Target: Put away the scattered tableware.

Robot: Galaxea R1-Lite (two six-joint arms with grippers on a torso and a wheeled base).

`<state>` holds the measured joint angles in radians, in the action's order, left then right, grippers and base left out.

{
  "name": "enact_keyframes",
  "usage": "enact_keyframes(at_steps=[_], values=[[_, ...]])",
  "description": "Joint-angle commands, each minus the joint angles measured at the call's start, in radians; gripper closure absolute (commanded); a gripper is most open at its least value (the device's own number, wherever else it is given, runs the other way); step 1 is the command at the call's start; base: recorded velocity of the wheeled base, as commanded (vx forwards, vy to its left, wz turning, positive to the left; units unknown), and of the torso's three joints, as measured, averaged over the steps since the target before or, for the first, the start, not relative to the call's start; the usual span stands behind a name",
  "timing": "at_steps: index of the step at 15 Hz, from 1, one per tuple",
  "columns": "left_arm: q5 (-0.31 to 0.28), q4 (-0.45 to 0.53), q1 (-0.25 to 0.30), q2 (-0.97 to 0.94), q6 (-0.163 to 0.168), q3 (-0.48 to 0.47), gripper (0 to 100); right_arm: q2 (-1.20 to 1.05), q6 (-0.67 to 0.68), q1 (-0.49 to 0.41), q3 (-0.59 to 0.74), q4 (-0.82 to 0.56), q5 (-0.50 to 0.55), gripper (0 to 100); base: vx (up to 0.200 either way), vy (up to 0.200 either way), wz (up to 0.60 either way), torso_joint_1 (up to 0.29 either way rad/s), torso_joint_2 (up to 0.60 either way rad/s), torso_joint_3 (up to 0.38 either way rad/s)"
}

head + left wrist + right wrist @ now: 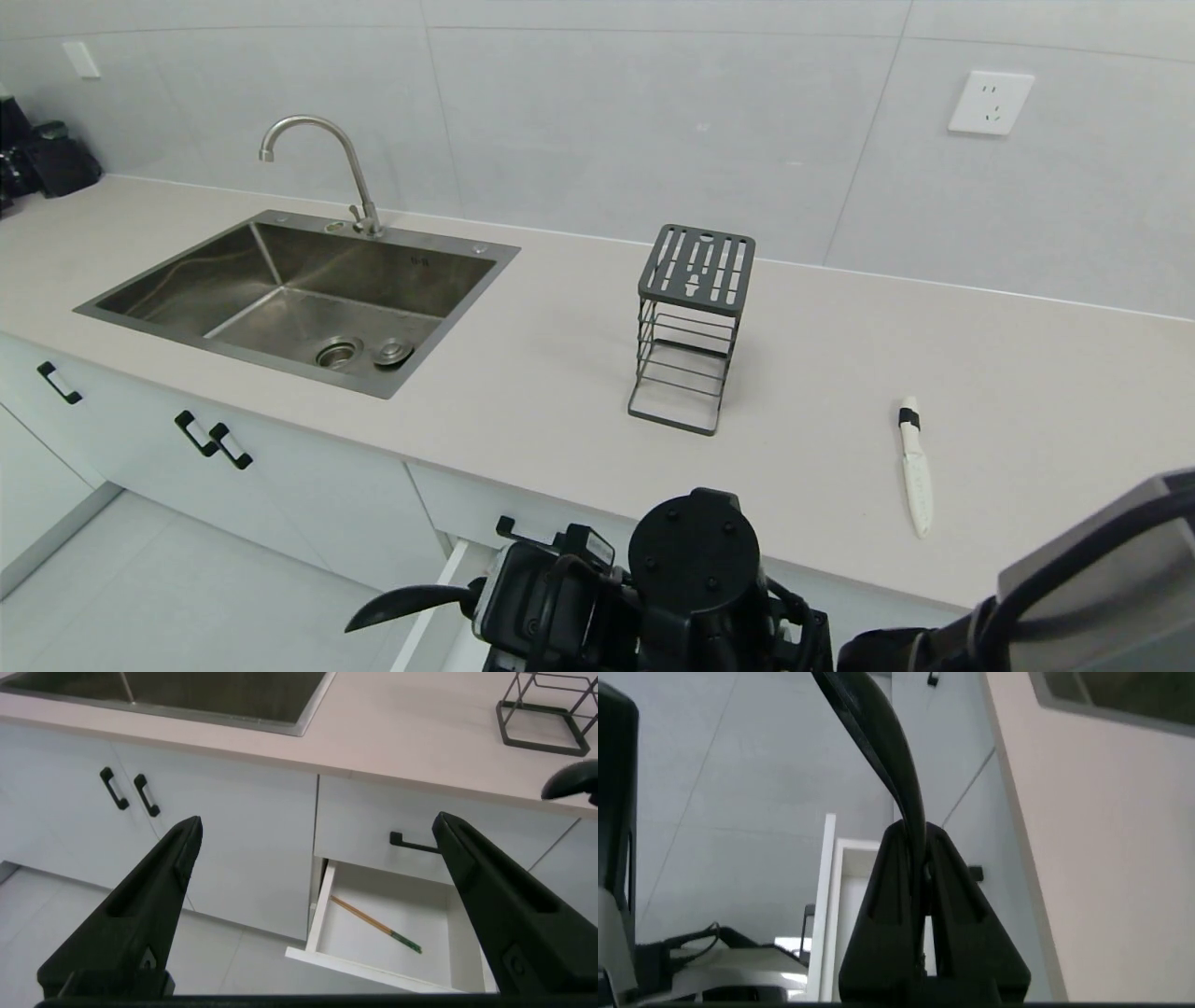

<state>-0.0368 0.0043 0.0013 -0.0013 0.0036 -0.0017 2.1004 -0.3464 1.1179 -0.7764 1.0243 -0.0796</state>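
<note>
My right gripper (915, 838) is shut on the handle of a black spoon (868, 728), held in front of the cabinets below the counter edge. The spoon's bowl (401, 602) sticks out to the left there. Below the counter a white drawer (322, 915) stands open, with a pair of chopsticks (374, 924) lying inside. My left gripper (318, 826) is open and holds nothing, out in front of the cabinets and facing the drawer. A white knife (915, 467) with a black band lies on the counter at the right. A dark grey wire knife rack (691, 327) stands mid-counter.
A steel sink (308, 299) with a curved faucet (322, 159) is set into the counter at the left. Cabinet doors with black handles (126, 791) are left of the drawer. A wall socket (990, 101) is at the back right.
</note>
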Motion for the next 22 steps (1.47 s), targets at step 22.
enact_keyframes(at_steps=[22], values=[[0.0, 0.0, 0.0, 0.001, -0.001, 0.0, 0, -0.003, -0.002, 0.031, -0.242, -0.125, 0.011, 100, 0.0, 0.0, 0.0, -0.146, 0.33, 0.178]])
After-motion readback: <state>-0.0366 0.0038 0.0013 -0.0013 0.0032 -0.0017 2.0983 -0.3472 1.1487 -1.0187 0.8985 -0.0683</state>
